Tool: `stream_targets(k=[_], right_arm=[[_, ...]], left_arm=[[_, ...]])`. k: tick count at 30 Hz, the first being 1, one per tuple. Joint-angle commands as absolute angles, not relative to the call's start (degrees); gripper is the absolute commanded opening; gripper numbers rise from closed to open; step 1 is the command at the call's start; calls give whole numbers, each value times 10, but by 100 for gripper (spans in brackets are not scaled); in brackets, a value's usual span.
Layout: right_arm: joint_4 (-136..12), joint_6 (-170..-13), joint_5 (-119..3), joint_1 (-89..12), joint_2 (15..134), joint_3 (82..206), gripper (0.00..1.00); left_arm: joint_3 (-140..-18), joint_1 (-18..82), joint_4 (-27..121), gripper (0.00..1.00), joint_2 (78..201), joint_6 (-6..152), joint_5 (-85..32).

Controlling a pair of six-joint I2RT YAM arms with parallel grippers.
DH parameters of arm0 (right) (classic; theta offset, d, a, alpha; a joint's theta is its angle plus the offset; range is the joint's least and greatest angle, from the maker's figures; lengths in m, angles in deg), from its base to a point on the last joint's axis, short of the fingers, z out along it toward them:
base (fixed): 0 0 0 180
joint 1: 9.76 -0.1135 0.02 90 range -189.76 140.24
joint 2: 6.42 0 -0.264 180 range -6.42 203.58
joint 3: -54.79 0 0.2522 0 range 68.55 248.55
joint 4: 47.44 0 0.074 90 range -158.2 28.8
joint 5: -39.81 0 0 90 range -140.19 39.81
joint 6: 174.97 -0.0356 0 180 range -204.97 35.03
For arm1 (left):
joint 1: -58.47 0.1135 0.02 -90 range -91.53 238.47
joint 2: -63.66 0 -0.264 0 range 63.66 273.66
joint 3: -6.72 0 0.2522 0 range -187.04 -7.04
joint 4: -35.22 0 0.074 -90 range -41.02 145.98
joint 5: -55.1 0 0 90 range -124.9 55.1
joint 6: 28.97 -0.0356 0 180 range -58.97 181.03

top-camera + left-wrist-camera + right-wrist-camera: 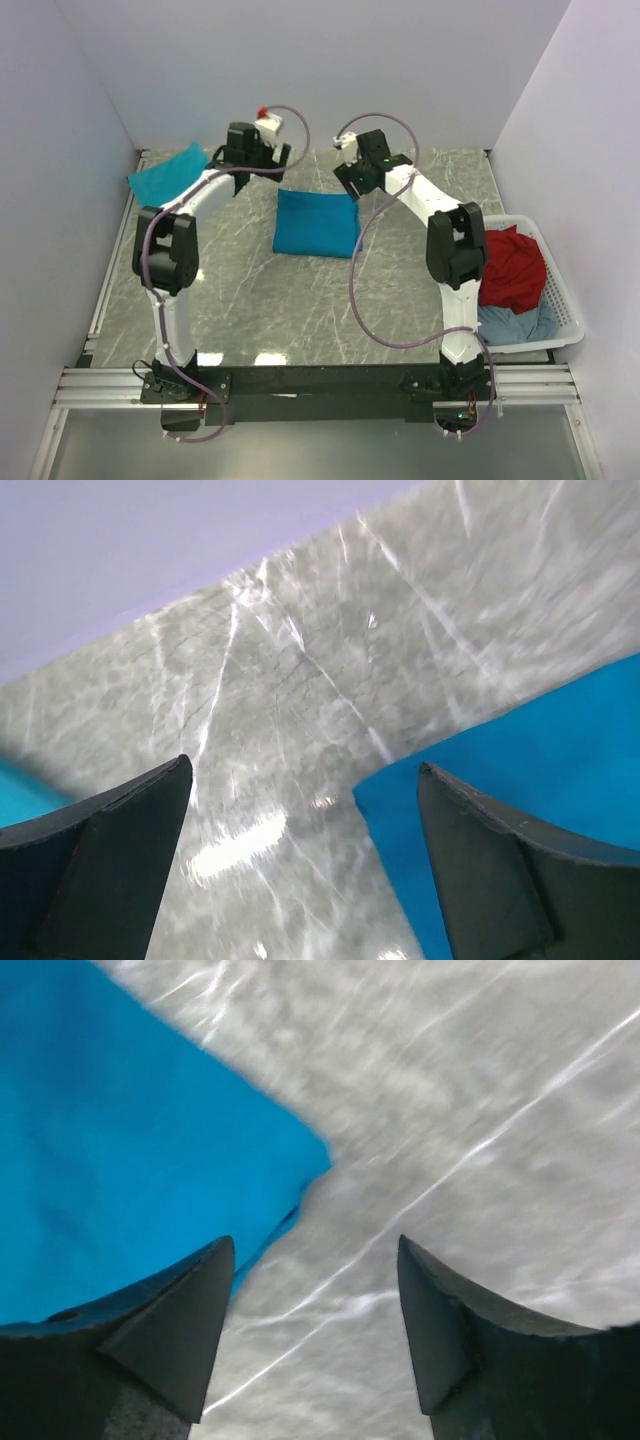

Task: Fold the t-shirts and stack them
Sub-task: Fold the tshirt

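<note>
At the near right edge of the desk (300, 310), a white basket (562, 300) holds a red garment (512, 265) and a pale blue one (512, 326). Mid-desk lies a folded teal t-shirt (315, 222). Above its far corners, the left jaws stand wide open, gripping nothing; the right jaws are likewise spread and empty. A second teal t-shirt (165, 172) lies far left.

Bright, glare-streaked, motion-blurred wrist views
</note>
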State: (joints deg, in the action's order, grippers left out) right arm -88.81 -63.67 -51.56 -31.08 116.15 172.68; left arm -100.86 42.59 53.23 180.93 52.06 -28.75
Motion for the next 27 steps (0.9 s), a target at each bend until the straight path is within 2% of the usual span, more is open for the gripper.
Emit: stream_targets(k=[1, 3, 5, 11, 18, 27], right_arm=[[-924, -726, -646, -275, 1089, 1671, 71], [-942, -736, -736, -271, 1071, 1635, 62], [-949, -761, -767, -271, 1058, 1581, 56], [-932, -802, -824, -269, 1059, 1502, 46], [-913, -821, -793, -270, 1067, 1483, 43], [-911, -822, -815, -257, 1055, 1476, 43]], left_arm=[[-1022, 448, 593, 99, 1720, 660, -268], [-971, 462, 598, 99, 1674, 701, -223], [-928, 467, 593, 99, 1633, 734, -178], [-804, 470, 625, 99, 1573, 752, -131], [-660, 470, 616, 100, 1492, 748, -138], [-592, 470, 606, 99, 1442, 734, -145]])
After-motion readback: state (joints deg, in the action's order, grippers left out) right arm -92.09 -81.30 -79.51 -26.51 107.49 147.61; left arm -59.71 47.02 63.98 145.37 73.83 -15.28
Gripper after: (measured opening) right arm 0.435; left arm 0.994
